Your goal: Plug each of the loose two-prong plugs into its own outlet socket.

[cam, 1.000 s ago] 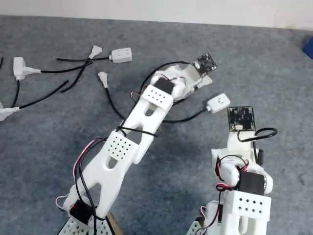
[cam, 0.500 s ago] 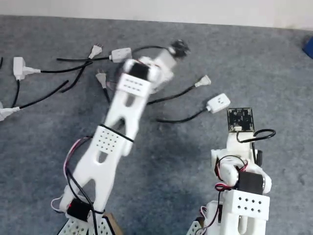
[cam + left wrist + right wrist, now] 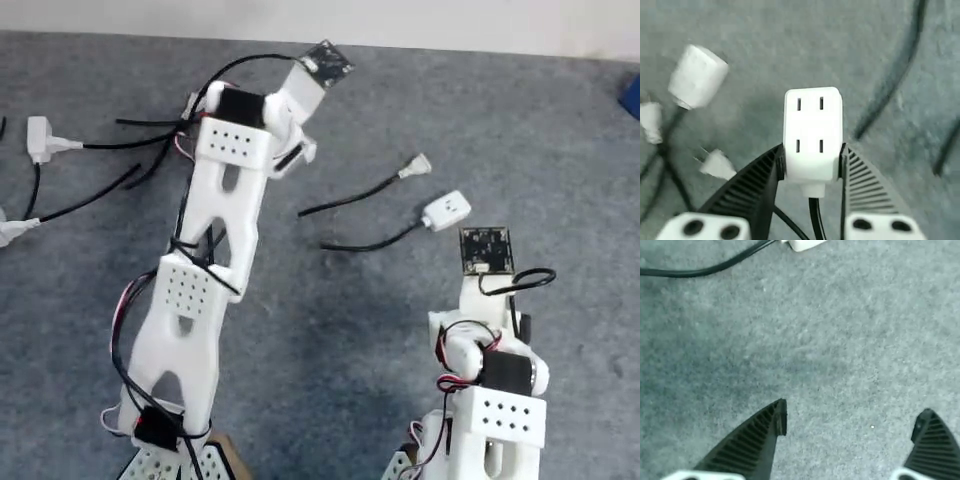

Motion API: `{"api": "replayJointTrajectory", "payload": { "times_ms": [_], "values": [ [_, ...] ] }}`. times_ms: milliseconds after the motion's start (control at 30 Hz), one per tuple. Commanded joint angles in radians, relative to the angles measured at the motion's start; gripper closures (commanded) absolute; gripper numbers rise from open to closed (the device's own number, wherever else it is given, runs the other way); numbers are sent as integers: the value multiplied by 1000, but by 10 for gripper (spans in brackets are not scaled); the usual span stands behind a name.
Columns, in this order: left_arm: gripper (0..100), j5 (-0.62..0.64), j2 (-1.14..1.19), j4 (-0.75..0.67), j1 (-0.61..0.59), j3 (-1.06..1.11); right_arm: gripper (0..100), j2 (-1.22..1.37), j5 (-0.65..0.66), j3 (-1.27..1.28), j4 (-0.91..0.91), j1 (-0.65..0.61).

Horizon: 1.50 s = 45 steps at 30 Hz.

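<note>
My left gripper (image 3: 812, 152) is shut on a white outlet socket block (image 3: 812, 125), with one dark finger on each side and its slots facing the camera. A loose white two-prong plug (image 3: 715, 165) lies on the carpet just beside it, and another white socket body (image 3: 697, 76) lies farther off. In the high view the left arm (image 3: 230, 150) stretches to the back left. Another loose plug (image 3: 418, 165) and a white socket (image 3: 445, 208) lie mid-right, each on a black cable. My right gripper (image 3: 852, 412) is open over bare carpet, close to that socket (image 3: 802, 244).
More white plugs and sockets on black cables lie at the far left (image 3: 40, 135), and one sits at the left edge (image 3: 5, 230). Grey carpet (image 3: 350, 330) covers the table. A blue object (image 3: 632, 95) shows at the right edge.
The left arm has swung from the middle right to the back left and now holds the socket block. The plug and cable it covered lie in the open. The right arm barely moved.
</note>
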Motion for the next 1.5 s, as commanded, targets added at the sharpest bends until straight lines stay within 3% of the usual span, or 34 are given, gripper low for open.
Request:
{"api": "replayJointTrajectory", "payload": {
  "times_ms": [0,67,267,400,600,733,833,1067,1233,1467],
  "values": [
    [995,11,-229,15,47,355,619,7,0,-4,-19,12],
    [995,2,-338,14,101,533,619,7,0,-4,-19,12],
    [995,-189,-702,11,297,1118,619,7,0,-1,-19,10],
    [995,-377,-914,-37,295,1454,619,7,0,-1,-19,10],
    [995,-508,-1199,-485,110,1966,619,7,0,1,-19,5],
    [995,-516,-1351,-816,104,2273,619,7,0,1,-19,5],
    [995,-516,-1452,-965,157,2436,619,7,0,2,-19,5],
    [995,-404,-1710,-971,308,2603,619,7,0,2,-19,5],
    [995,-384,-1862,-810,371,2628,619,7,0,2,-19,5],
    [983,-367,-1940,-752,358,2638,619,7,0,2,-19,5]
  ]
}}
